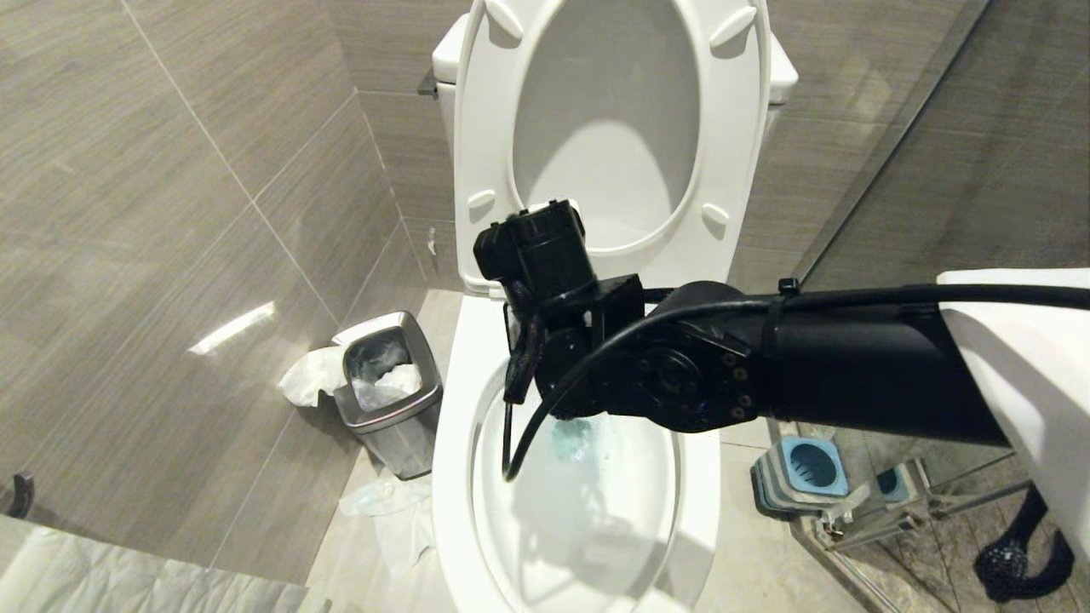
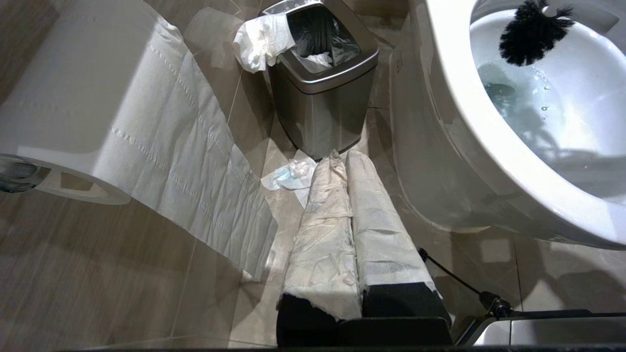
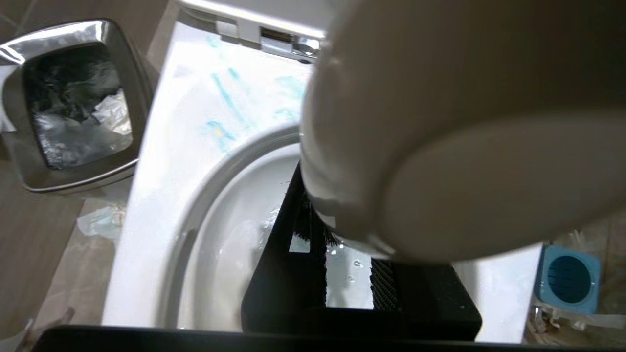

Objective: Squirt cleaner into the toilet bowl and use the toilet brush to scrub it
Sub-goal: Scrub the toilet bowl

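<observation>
The glossy white ceramic toilet bowl (image 1: 451,477) stands in a corner of grey-tiled walls, its white hinged seat and lid (image 1: 477,153) raised upright against the cistern. The right arm reaches across from the right side, and its black wrist hangs over the back half of the bowl. The right gripper (image 3: 342,274) points down into the basin, clenched on the long white plastic handle of the toilet brush (image 3: 440,146), whose rounded end fills much of the right wrist view. The brush's round black bristle head (image 2: 530,32) sits inside the bowl near its inner wall, just above the water; whether it touches the ceramic cannot be told.

The pale teal-blue cleaner (image 3: 225,102) shows as thin streaks on the flat rim at the back of the bowl, near the seat hinges, and as tinted, foamy water (image 1: 579,438) at the bottom of the basin.

The left gripper (image 2: 347,161) hangs low beside the bowl's left outer wall, its paper-wrapped fingers (image 2: 376,234) pressed together and empty, pointing at the floor.

On the floor left of the bowl stands a small square steel waste bin (image 1: 400,426) with a plastic liner and white tissue draped over its edge; crumpled tissue (image 2: 288,176) lies at its foot. A white toilet-paper roll (image 2: 88,98) hangs on the left wall. At the bowl's right, by the glass partition, sits a squat grey-ribbed, blue-topped brush holder (image 1: 800,477).
</observation>
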